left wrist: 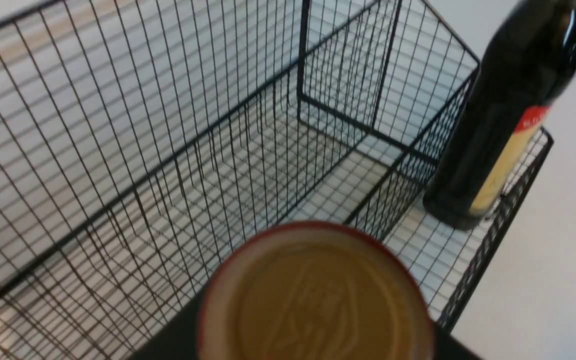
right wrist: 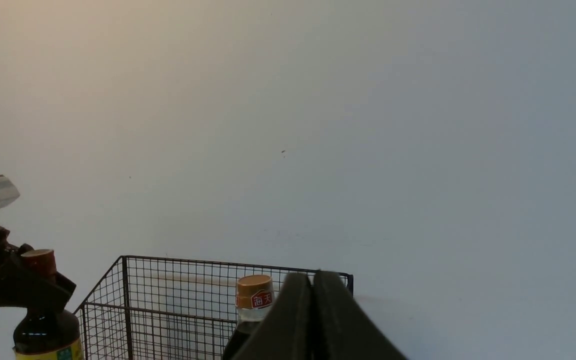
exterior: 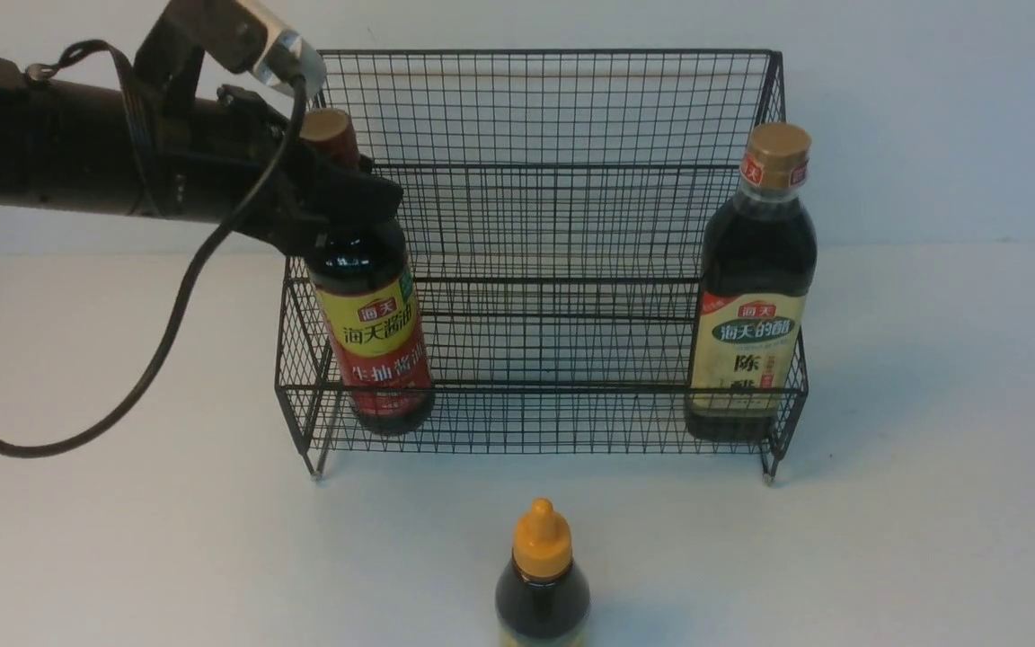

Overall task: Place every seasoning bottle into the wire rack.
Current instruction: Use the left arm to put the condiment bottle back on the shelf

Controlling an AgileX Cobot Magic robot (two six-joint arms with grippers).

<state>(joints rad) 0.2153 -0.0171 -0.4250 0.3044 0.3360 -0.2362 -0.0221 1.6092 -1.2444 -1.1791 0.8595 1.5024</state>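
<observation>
My left gripper (exterior: 342, 193) is shut on the neck of the tall seasoning bottle with the red and yellow label (exterior: 378, 332). That bottle leans slightly, with its base down in the left end of the black wire rack's (exterior: 553, 162) lower tier. Its gold cap (left wrist: 318, 300) shows in the lower middle of the left wrist view. The cream-green-labelled bottle (exterior: 751, 296) stands upright at the right end of the same tier. The small yellow-nozzle bottle (exterior: 542, 575) stands on the table in front of the rack. My right gripper (right wrist: 313, 275) is shut on nothing, raised well clear of the rack.
The white table (exterior: 931, 449) runs round the rack, with a pale wall behind. A black cable (exterior: 167, 332) loops down from my left arm to the left of the rack. The rack's upper tier (left wrist: 168, 165) holds nothing.
</observation>
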